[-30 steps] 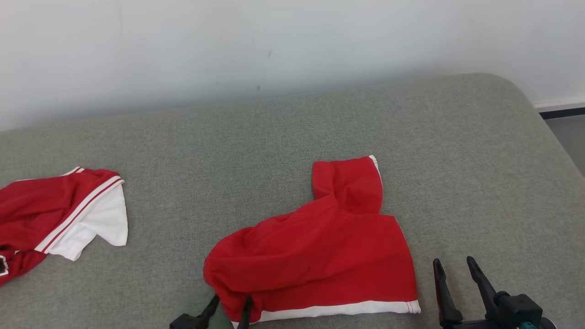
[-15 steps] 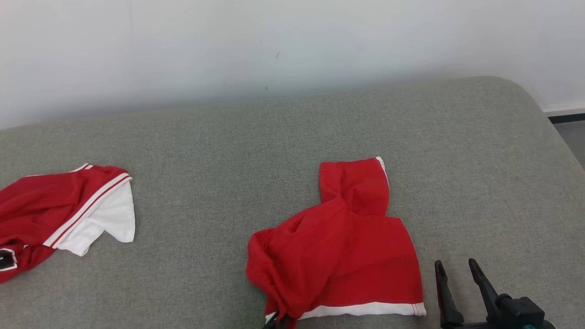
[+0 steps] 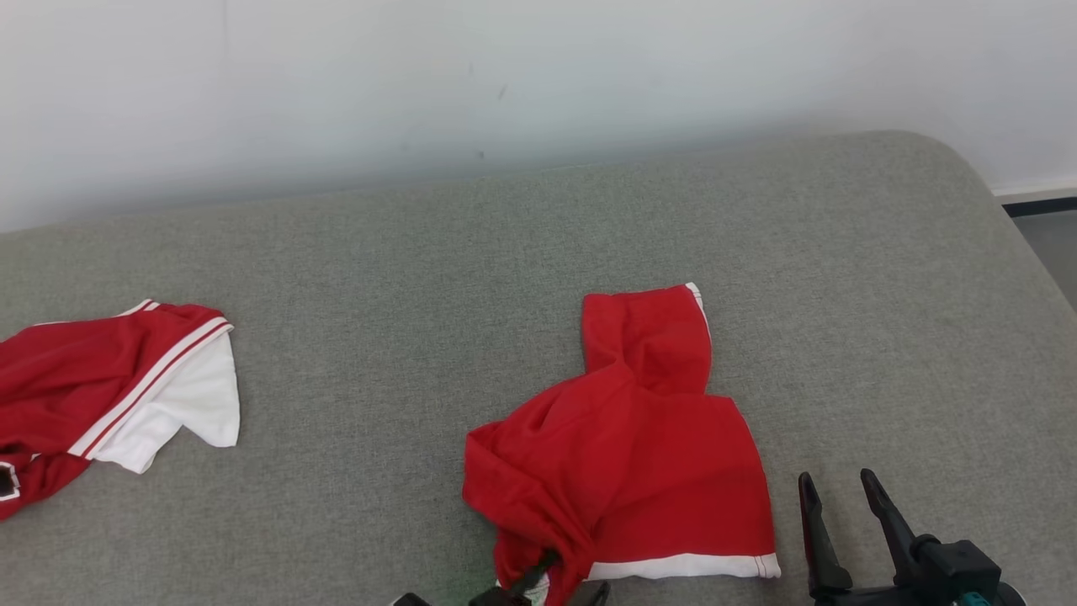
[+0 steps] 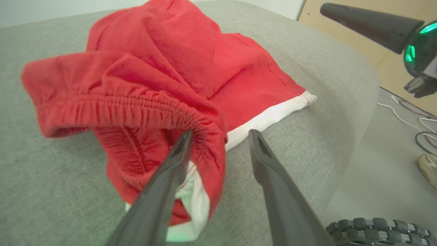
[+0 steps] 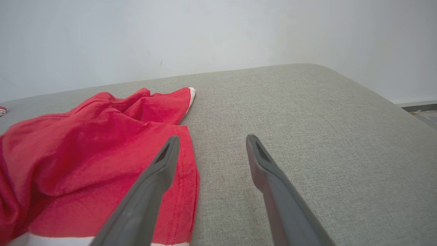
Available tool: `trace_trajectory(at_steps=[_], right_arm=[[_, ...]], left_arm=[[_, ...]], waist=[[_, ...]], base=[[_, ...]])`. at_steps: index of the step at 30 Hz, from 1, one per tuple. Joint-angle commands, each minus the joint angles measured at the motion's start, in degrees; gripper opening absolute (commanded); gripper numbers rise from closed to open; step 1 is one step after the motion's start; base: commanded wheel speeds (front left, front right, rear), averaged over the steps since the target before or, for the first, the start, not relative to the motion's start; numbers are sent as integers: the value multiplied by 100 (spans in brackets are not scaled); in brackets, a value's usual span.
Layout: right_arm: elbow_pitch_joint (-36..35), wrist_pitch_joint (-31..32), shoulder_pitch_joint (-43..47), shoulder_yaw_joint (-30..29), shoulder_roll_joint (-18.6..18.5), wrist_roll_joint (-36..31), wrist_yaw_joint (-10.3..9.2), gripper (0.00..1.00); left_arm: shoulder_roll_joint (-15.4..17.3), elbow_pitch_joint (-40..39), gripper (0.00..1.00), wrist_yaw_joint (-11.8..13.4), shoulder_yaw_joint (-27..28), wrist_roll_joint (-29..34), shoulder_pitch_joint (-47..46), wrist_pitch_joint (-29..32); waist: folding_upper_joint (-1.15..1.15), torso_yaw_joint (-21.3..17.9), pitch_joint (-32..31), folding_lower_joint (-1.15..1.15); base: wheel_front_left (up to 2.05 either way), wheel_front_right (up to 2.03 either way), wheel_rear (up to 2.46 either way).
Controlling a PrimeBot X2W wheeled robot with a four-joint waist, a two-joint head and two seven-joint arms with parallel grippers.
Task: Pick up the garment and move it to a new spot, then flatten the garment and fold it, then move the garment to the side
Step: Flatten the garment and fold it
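Grey upholstered surface (image 3: 353,252); white wall (image 3: 538,76) behind.

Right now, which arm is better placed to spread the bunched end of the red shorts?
Left. The left gripper sits open at the bunched waistband of the shorts; the right gripper is over bare couch beside the hem.

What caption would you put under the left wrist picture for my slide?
Open left gripper at the elastic waistband of a crumpled red garment on a grey cushion.

Red shorts with a white hem (image 3: 623,454) are draping over part of the left hand (image 3: 565,579), the bottom edge is cutting off the rest; the left edge is cropping a red-and-white jersey (image 3: 109,396).
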Motion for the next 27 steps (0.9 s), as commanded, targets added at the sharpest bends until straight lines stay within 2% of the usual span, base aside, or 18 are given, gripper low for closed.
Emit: trace_trajectory(at_steps=[1, 4, 10, 14, 21, 27], right_arm=[[-21, -4, 55, -22, 15, 19, 9, 100], [-44, -4, 121, -56, 55, -25, 9, 100], [-10, -4, 165, -41, 92, 6, 9, 100], [-6, -4, 195, -18, 103, 24, 9, 100], [37, -4, 171, 14, 112, 40, 9, 100], [38, -4, 158, -8, 98, 48, 9, 100]], left_arm=[[5, -92, 100, 0, 78, -17, 60, -17], [53, -352, 100, 0, 266, 18, 243, -17], [520, -1120, 100, 0, 694, 74, 527, -17], [766, -1288, 100, 0, 912, 12, 607, -17], [1057, -860, 100, 1, 540, 39, 383, -17], [1103, -689, 100, 5, 294, 103, 196, -17]], waist=[[0, 21, -16, 0], [0, 57, -54, 0], [0, 88, -119, 0], [0, 59, -135, 0], [0, -75, -132, 0], [0, -131, -112, 0]], base=[[0, 0, 0], [0, 0, 0], [0, 0, 0], [0, 0, 0], [0, 0, 0], [0, 0, 0]])
